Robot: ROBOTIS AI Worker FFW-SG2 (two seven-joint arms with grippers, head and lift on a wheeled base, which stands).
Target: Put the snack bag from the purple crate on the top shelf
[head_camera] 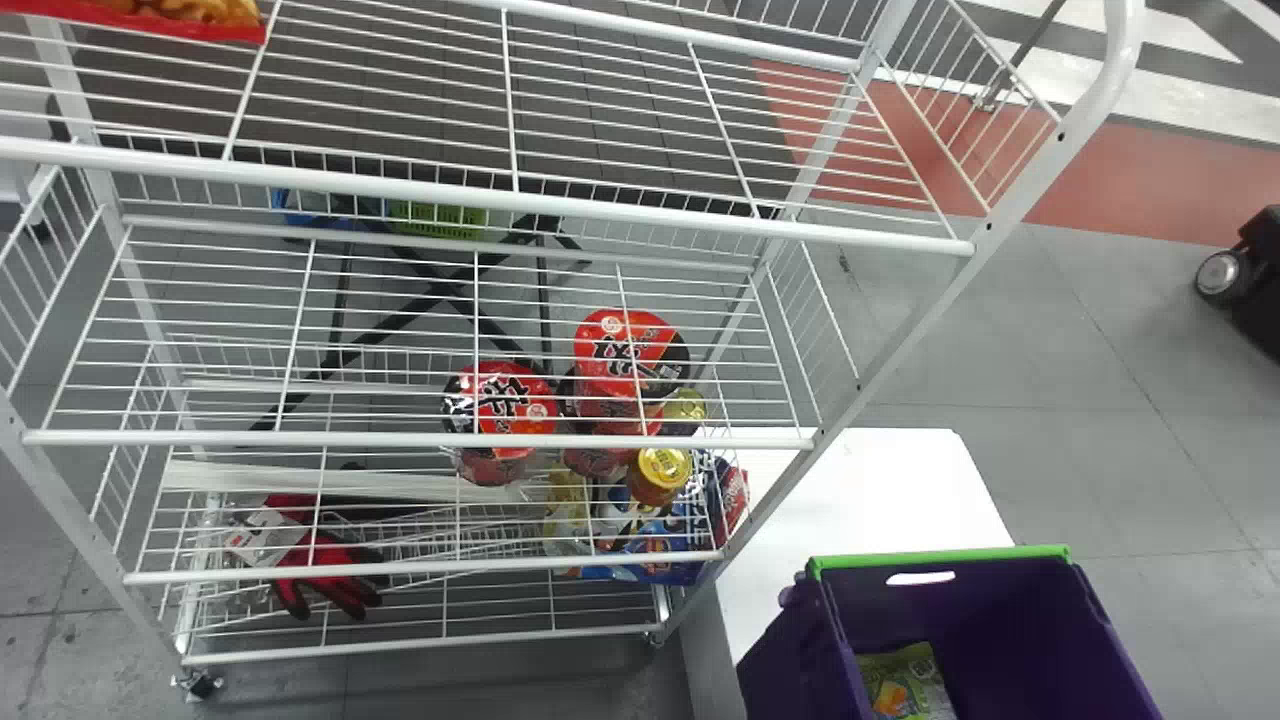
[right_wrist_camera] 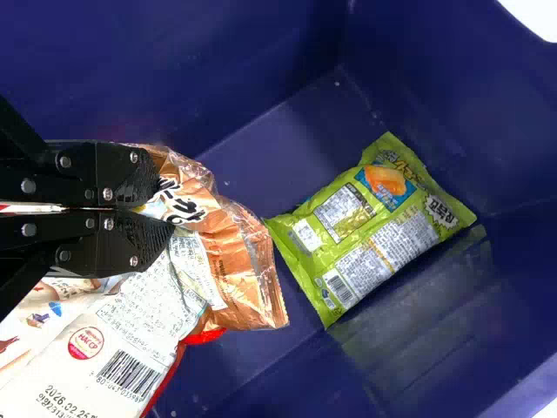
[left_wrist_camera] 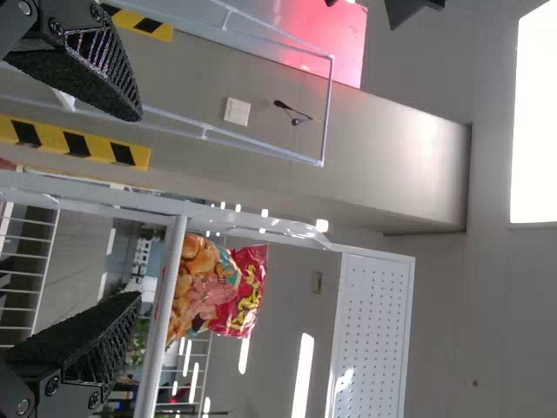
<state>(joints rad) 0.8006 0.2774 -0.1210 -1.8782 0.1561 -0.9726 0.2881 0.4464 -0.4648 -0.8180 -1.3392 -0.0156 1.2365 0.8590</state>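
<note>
In the right wrist view my right gripper (right_wrist_camera: 165, 207) is down in the purple crate (right_wrist_camera: 287, 43), its two fingers pressed together on the orange-brown snack bag (right_wrist_camera: 239, 270). A green snack bag (right_wrist_camera: 374, 226) lies apart from it on the crate floor; the head view shows this green bag (head_camera: 905, 680) inside the purple crate (head_camera: 1000, 610). A white bag (right_wrist_camera: 113, 348) lies beside and below the fingers. The top shelf (head_camera: 400, 188) is white wire. My left gripper (left_wrist_camera: 135, 205) stands open in the left wrist view, with nothing between its fingers.
On the top shelf, a red snack bag (head_camera: 190, 28) lies at the far left. Lower shelves hold red noodle cups (head_camera: 630, 350), a yellow-lidded jar (head_camera: 662, 470) and red gloves (head_camera: 325, 570). The crate stands right of the rack, by a white table (head_camera: 880, 490).
</note>
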